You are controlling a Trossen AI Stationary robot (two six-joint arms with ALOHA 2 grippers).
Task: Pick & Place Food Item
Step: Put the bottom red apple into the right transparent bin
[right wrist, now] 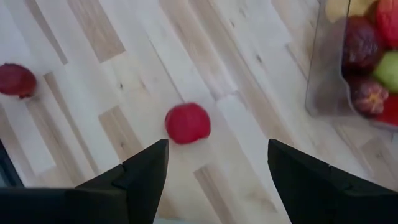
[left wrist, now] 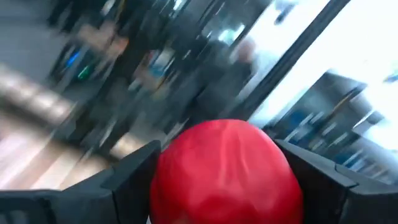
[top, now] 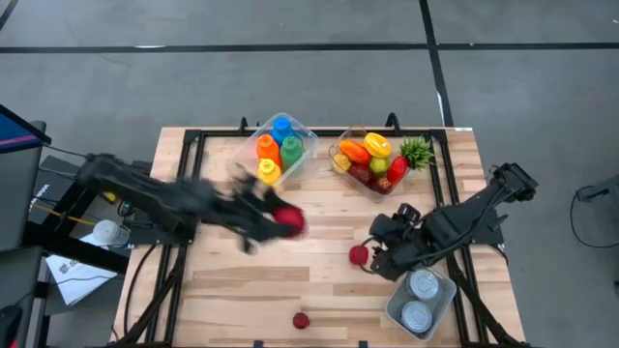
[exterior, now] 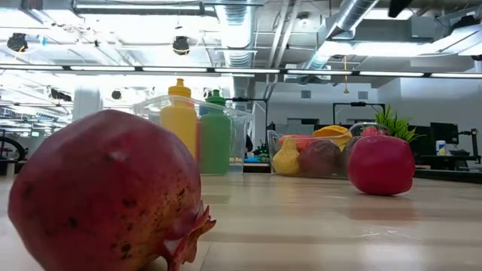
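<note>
My left gripper [top: 280, 222] is over the middle of the table, shut on a smooth red round fruit [left wrist: 227, 168]. A second red round fruit [top: 359, 254] rests on the wooden table to its right; my right gripper [right wrist: 217, 168] hangs open above it, slanting down, and touches nothing. A pomegranate [top: 301, 320] lies near the table's near edge and fills the left of the low view as the pomegranate [exterior: 105, 192]. The second fruit [exterior: 380, 164] shows at the right of the low view. My left gripper pinches the red fruit between its two fingers [left wrist: 134, 180], one on each side of the fruit's round body [left wrist: 168, 177]. The fingers point about level, toward the table's right. The fruit is lifted clear of the table.
At the far edge stand a clear bin of coloured bottles [top: 280, 145] and a clear bin of mixed fruit [top: 372, 159]. A clear bin with tin cans [top: 421, 300] sits at the near right, under my right arm. Bare wood lies at the near left.
</note>
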